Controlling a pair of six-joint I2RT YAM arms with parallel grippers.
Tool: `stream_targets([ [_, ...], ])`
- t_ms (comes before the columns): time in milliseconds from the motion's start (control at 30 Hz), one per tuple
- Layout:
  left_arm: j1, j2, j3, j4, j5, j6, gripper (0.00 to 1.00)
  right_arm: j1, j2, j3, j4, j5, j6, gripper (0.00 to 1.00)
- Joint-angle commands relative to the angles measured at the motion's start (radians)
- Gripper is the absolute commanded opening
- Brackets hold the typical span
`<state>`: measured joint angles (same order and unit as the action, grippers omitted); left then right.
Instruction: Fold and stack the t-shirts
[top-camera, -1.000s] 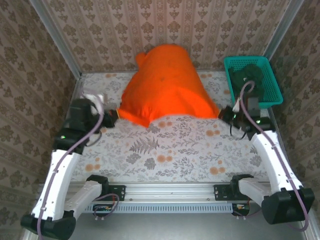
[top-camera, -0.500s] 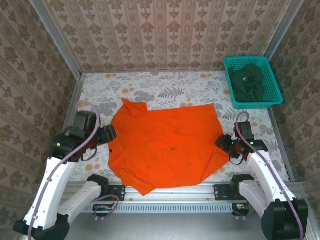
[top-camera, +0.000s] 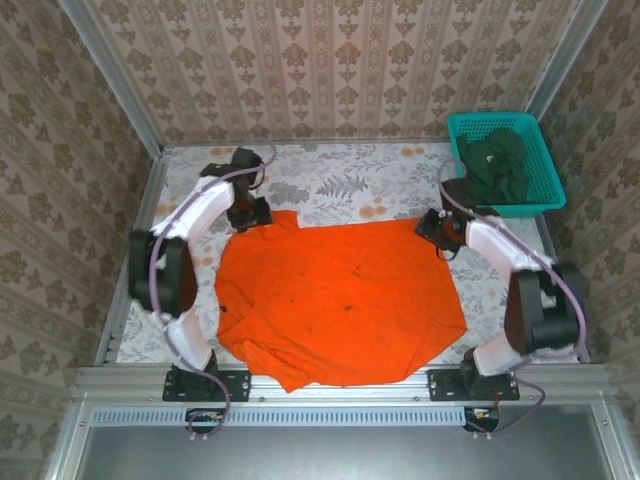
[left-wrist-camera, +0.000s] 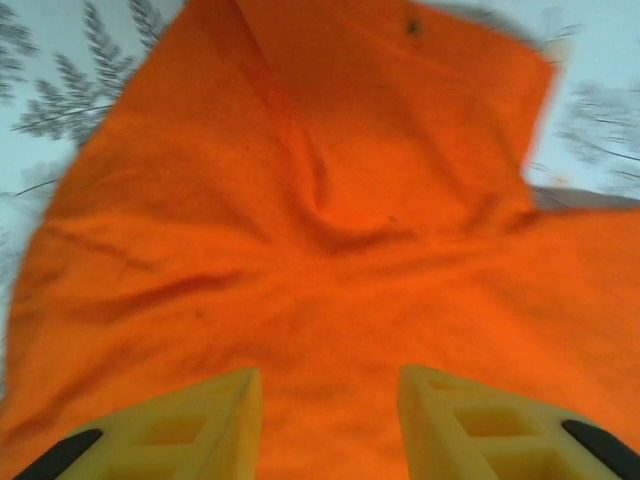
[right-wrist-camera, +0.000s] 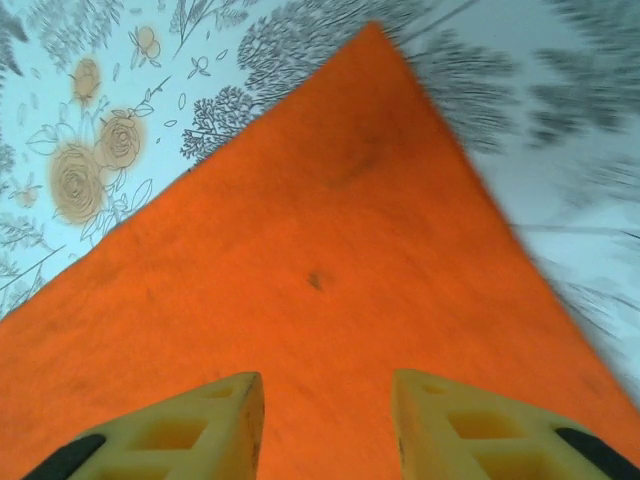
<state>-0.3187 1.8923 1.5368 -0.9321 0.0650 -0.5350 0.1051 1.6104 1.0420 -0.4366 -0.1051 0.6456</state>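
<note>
A bright orange t-shirt (top-camera: 340, 295) lies spread flat over the middle of the table, one sleeve at its far left. My left gripper (top-camera: 255, 215) hovers over that far left part, open, orange cloth (left-wrist-camera: 320, 200) below and between its yellow fingers (left-wrist-camera: 210, 420); midpoint of the left gripper (left-wrist-camera: 330, 385). At the shirt's far right corner (right-wrist-camera: 330, 250) my right gripper (top-camera: 437, 232) stands open too, nothing pinched; the right gripper (right-wrist-camera: 328, 390) is just above the fabric. Dark green t-shirts (top-camera: 497, 160) lie bunched in the basket.
A teal mesh basket (top-camera: 490, 117) stands at the far right corner of the table. The floral tablecloth (top-camera: 340, 180) shows bare behind the shirt. Patterned walls close in the back and sides, and a metal rail (top-camera: 340, 380) runs along the near edge.
The orange shirt, held up and billowing at the back a second ago, now lies flat. Both grippers opened and let go, swung near, then reached out to the shirt's far corners.
</note>
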Motion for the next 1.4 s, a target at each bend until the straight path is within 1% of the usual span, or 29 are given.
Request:
stream_targets([
  [0, 0.018, 0.120, 0.108, -0.057, 0.003, -0.005, 0.40, 0.024, 0.180, 0.118, 0.001, -0.064, -0.061, 0.35],
  [133, 0.042, 0.314, 0.235, -0.089, 0.013, -0.025, 0.38, 0.043, 0.387, 0.288, -0.086, -0.072, -0.057, 0.29],
  [200, 0.048, 0.380, 0.292, -0.098, 0.010, -0.028, 0.38, 0.054, 0.434, 0.342, -0.096, -0.051, -0.057, 0.29],
  [300, 0.053, 0.465, 0.399, -0.116, -0.026, -0.028, 0.40, 0.059, 0.491, 0.431, -0.154, -0.035, -0.034, 0.29],
  [433, 0.078, 0.612, 0.619, -0.189, -0.028, -0.027, 0.40, 0.062, 0.553, 0.523, -0.195, -0.035, 0.033, 0.30],
  [533, 0.098, 0.705, 0.775, -0.207, -0.014, -0.028, 0.40, 0.062, 0.619, 0.613, -0.228, -0.032, 0.071, 0.31],
  [667, 0.135, 0.809, 0.937, -0.197, 0.014, -0.055, 0.39, 0.061, 0.711, 0.746, -0.263, -0.048, 0.130, 0.31],
  [700, 0.143, 0.843, 1.006, -0.199, 0.017, -0.057, 0.39, 0.062, 0.735, 0.789, -0.271, -0.048, 0.141, 0.31],
  [767, 0.158, 0.893, 1.116, -0.186, 0.016, -0.069, 0.39, 0.065, 0.790, 0.883, -0.282, -0.048, 0.160, 0.31],
  [800, 0.167, 0.905, 1.143, -0.155, 0.022, -0.082, 0.39, 0.069, 0.829, 0.955, -0.296, -0.049, 0.169, 0.31],
  [900, 0.198, 0.904, 1.144, -0.007, 0.050, -0.123, 0.39, 0.079, 0.985, 1.254, -0.379, -0.056, 0.173, 0.34],
  [1000, 0.232, 0.901, 1.155, 0.122, 0.096, -0.156, 0.39, 0.083, 1.190, 1.686, -0.505, -0.075, 0.182, 0.36],
  [1067, 0.248, 0.901, 1.190, 0.196, 0.128, -0.157, 0.43, 0.082, 1.332, 2.005, -0.565, -0.056, 0.204, 0.39],
  [1100, 0.253, 0.899, 1.217, 0.206, 0.130, -0.155, 0.46, 0.078, 1.371, 2.090, -0.566, -0.052, 0.216, 0.40],
  [1133, 0.259, 0.887, 1.246, 0.208, 0.132, -0.155, 0.52, 0.077, 1.389, 2.136, -0.549, -0.056, 0.229, 0.40],
  [1167, 0.263, 0.861, 1.254, 0.215, 0.135, -0.150, 0.59, 0.075, 1.384, 2.140, -0.529, -0.066, 0.229, 0.41],
  [1200, 0.265, 0.817, 1.243, 0.227, 0.131, -0.139, 0.67, 0.077, 1.365, 2.136, -0.517, -0.067, 0.213, 0.43],
  [1233, 0.263, 0.761, 1.216, 0.239, 0.121, -0.126, 0.73, 0.080, 1.342, 2.136, -0.515, -0.063, 0.181, 0.46],
  [1300, 0.256, 0.647, 1.140, 0.253, 0.096, -0.104, 0.80, 0.083, 1.290, 2.136, -0.527, -0.055, 0.124, 0.48],
  [1367, 0.245, 0.526, 1.025, 0.240, 0.056, -0.111, 0.81, 0.084, 1.233, 2.139, -0.566, -0.037, 0.070, 0.50],
])
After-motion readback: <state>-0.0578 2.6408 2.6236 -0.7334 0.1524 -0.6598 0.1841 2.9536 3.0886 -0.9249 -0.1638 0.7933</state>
